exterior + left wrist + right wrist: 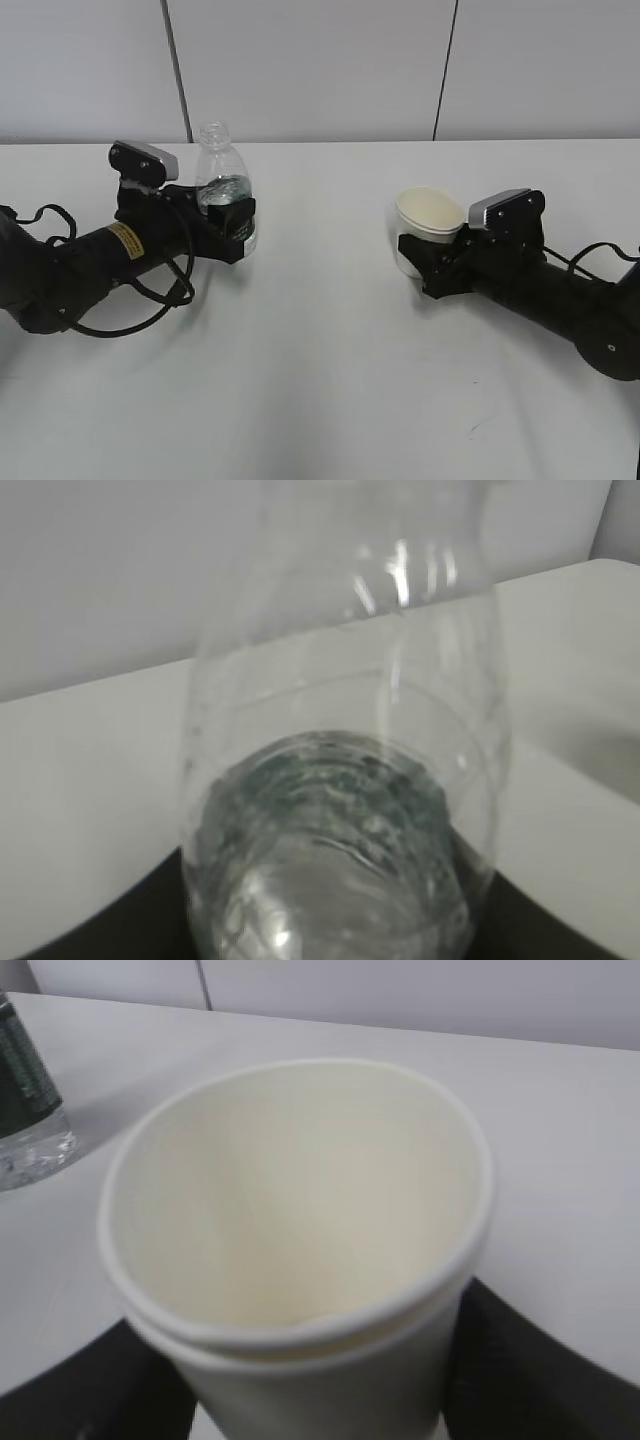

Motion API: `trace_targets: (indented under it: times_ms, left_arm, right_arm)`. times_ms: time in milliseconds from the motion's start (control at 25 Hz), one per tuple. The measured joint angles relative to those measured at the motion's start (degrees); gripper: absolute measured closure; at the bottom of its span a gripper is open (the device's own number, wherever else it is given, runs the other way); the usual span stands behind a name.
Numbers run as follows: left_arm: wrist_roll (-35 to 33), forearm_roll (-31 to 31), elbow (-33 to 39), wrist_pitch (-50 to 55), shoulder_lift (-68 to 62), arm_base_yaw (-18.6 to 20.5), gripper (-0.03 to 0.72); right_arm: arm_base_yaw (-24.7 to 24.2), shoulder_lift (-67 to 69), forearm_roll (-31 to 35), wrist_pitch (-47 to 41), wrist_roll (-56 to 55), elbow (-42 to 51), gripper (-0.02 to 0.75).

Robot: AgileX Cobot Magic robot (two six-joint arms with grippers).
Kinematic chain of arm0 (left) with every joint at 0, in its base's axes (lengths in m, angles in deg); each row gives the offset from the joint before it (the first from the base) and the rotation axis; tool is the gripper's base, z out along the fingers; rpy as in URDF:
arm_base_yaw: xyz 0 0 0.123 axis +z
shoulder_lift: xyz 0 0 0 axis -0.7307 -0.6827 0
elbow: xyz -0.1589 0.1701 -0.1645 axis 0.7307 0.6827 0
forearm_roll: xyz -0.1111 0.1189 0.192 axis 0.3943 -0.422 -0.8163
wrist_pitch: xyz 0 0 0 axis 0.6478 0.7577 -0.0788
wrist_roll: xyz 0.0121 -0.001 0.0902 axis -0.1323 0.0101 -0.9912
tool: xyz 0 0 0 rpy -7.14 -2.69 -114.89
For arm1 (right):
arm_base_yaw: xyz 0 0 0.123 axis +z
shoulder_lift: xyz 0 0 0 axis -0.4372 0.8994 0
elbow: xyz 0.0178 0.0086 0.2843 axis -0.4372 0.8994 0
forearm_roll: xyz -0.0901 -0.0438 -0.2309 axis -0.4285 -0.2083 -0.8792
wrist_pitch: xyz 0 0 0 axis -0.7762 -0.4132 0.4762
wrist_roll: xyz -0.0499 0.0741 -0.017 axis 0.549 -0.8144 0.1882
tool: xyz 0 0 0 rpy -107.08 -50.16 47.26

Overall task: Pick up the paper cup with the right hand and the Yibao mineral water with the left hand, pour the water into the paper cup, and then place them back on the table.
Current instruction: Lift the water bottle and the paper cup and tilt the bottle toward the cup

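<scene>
Exterior view: my left gripper (pixel 232 225) sits around the lower body of the Yibao mineral water (pixel 222 178), jaws on both sides of the label; can't tell if they're pressing it or just close. Bottle upright, capless, base on the table (pixel 320 400), far-left area near the back wall. Left wrist view: bottle (pixel 340 780) fills the pic, water in the bottom part, dark jaw edges at both lower corners. My right gripper (pixel 420 265) is mostly open, jaws clamped on the paper cup (pixel 428 222), which tilts a bit & looks empty; can't tell if it's off the table. Right wrist view: cup (pixel 300 1220) mouth-on, bottle (pixel 28 1110) at top-left, well apart.
</scene>
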Motion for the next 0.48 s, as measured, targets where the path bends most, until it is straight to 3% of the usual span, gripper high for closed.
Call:
trace_targets:
  times_ms: [240,480]
  left_arm:
    - [0.0,-1.39,0.0,1.34,0.74,0.0,0.347]
    - [-0.66,-6.39,0.0,10.65,5.41,0.0,0.347]
  right_arm:
    - [0.0,0.0,-10.16,-0.1,-4.12,-2.33,0.238]
    - [0.68,0.0,-17.13,-0.1,-9.41,-4.46,0.238]
